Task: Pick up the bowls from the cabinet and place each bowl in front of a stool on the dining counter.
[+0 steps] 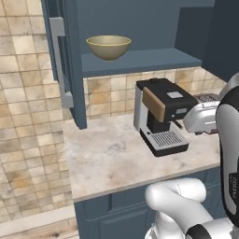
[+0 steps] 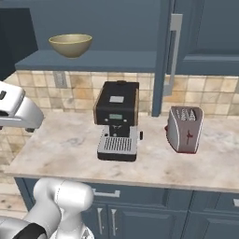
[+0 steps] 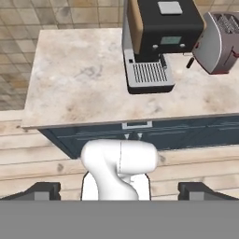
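Bowl-fetching pincer (image 3: 119, 191) of mine stands wide open and holds nothing; in the hand view its two dark fingertips (image 3: 44, 190) sit far apart at the bottom, pointing down toward the table (image 3: 84, 79) edge and the wooden floor (image 3: 32, 154). On this table I see the coffee machine (image 3: 156, 42), and just beside it, at the right side, the toaster (image 3: 219, 42). Above, the cabinet (image 1: 140, 28) is open, its door (image 1: 70, 60) with the grey bar handle (image 1: 58, 56) swung out to the left in the left base view. The olive-beige bowl (image 1: 108, 47) sits upright on the cabinet shelf (image 1: 140, 60), well apart from the pincer. Tiled wall (image 1: 28, 116) is behind the table.
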